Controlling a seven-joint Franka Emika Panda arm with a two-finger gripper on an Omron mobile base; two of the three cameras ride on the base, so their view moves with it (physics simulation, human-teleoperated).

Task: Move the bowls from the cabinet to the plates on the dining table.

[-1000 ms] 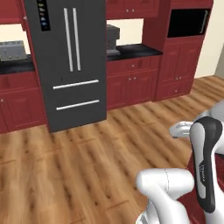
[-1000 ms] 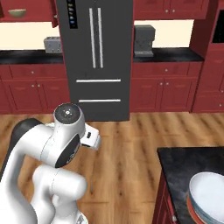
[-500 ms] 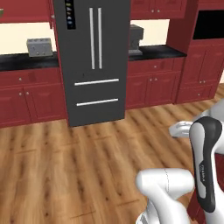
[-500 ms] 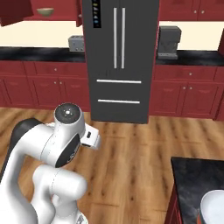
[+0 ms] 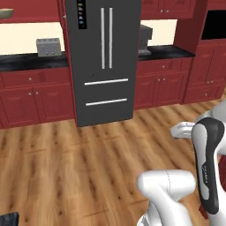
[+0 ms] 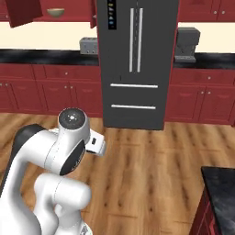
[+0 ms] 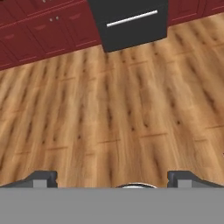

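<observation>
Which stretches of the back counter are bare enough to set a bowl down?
The black counter is bare left of the toaster; the toaster sits close by the fridge. Right of the fridge, the coffee machine crowds the near end, with bare top further right.

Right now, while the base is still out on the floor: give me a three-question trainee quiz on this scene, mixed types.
1. True or false: the gripper holds a bowl.
2. Where does the olive-tan bowl sit? A) on the wood floor B) on a shelf of the open cabinet C) on the dining table
3. Fill in: the grey toaster stands on the black counter to the ____ of the dark fridge, as seen in both base views.

Key: 1 false, jaws open and empty. 2 B. 3 left.
</observation>
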